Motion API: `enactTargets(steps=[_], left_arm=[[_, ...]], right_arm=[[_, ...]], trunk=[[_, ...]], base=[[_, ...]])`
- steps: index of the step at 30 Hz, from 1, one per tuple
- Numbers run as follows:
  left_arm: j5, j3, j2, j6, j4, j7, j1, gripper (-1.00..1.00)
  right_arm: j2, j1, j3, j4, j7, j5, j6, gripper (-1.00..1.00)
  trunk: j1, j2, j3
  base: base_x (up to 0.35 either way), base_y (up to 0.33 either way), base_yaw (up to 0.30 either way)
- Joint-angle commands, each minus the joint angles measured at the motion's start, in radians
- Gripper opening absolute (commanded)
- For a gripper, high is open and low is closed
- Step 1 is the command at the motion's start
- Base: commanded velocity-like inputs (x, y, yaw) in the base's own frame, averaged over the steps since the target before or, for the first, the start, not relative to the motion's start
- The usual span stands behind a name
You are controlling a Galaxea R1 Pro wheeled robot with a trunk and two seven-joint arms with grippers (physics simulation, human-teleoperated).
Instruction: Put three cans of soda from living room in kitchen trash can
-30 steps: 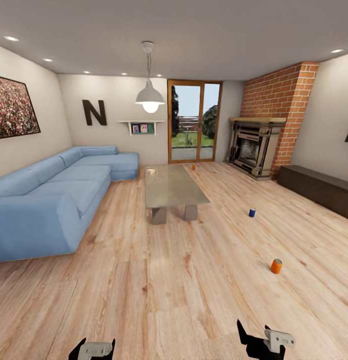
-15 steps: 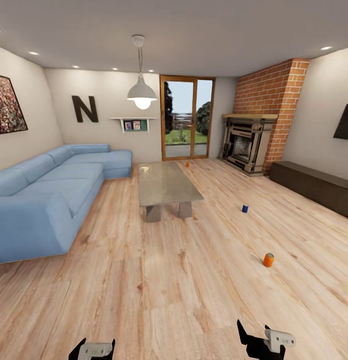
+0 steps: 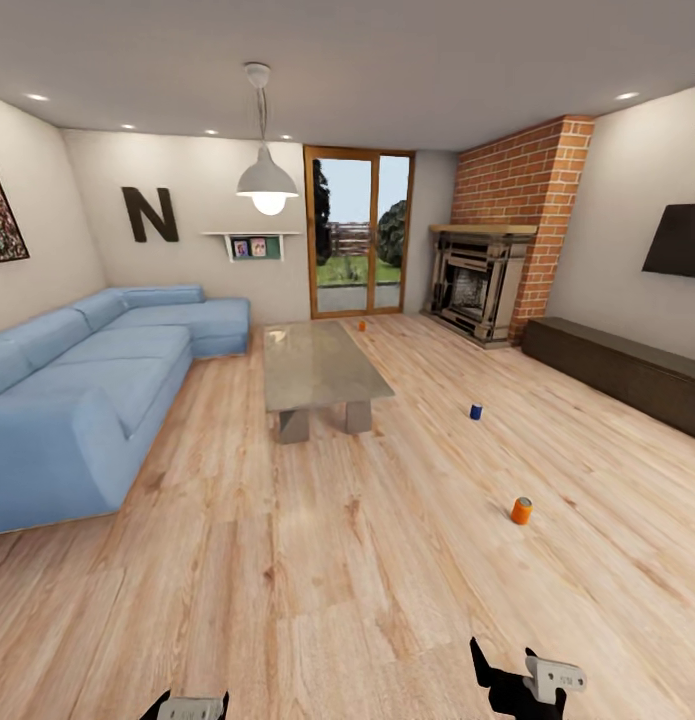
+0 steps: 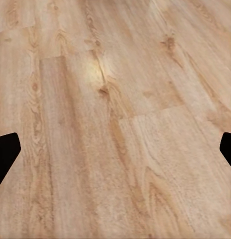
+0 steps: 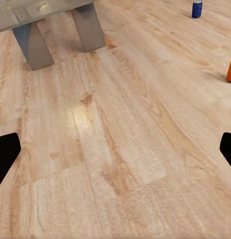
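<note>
I'm looking at a pale wood plank floor point(image 3: 317, 560) that carries everything here. Three cans stand upright on it: an orange can point(image 3: 522, 511) nearest, ahead of my right gripper point(image 3: 517, 690) and about in line with it, a blue can point(image 3: 476, 411) farther on along that same side, and a second orange can point(image 3: 362, 325) far ahead near the glass doors. The low table point(image 3: 322, 365) rests on two grey block legs ahead, between my two grippers' lines, its top bare. A blue corner sofa point(image 3: 77, 400) sits ahead of my left gripper point(image 3: 192, 708), off to its left
</note>
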Motion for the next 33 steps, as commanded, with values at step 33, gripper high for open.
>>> enactTargets(steps=[33], left_arm=[[-0.001, -0.002, 0.000, 0.003, 0.001, -0.001, 0.000, 1.00]], right_arm=[[-0.005, 0.000, -0.007, 0.000, -0.004, 0.000, 0.001, 1.00]], trunk=[[0.000, 0.000, 0.000]], base=[[0.047, 0.180, -0.224]])
